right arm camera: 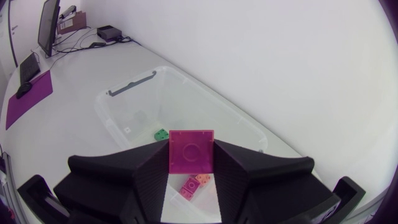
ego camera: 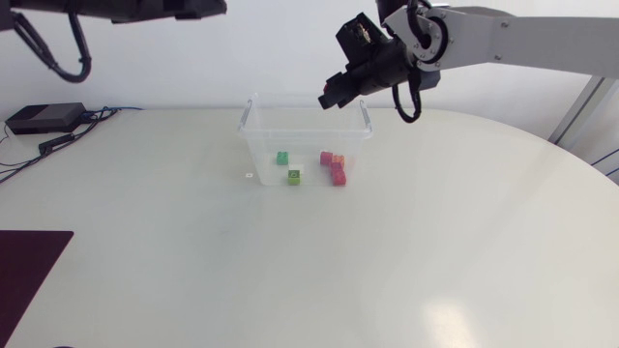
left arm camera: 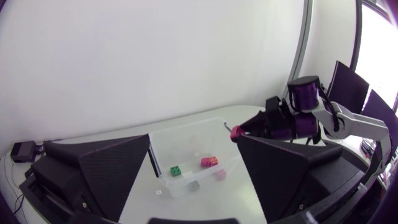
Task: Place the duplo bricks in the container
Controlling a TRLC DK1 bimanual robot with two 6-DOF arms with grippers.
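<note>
The right arm (ego camera: 522, 39) comes in high from the side with its wrist angled downward. The right gripper (ego camera: 335, 94) is clamped on a pink duplo brick (right arm camera: 191, 151). The left arm (ego camera: 126, 8) is held high, and the left gripper (left arm camera: 194, 143) has its fingers spread wide.

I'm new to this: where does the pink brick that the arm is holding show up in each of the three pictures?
Right wrist view: pink brick clamped between the right gripper's fingers, above the clear container.
Left wrist view: at the tip of the other arm's gripper, over the container's rim.
Head view: only a small pink edge shows at the tip of the right gripper, above the container's far rim.
Shared landmark: the clear container.
</note>
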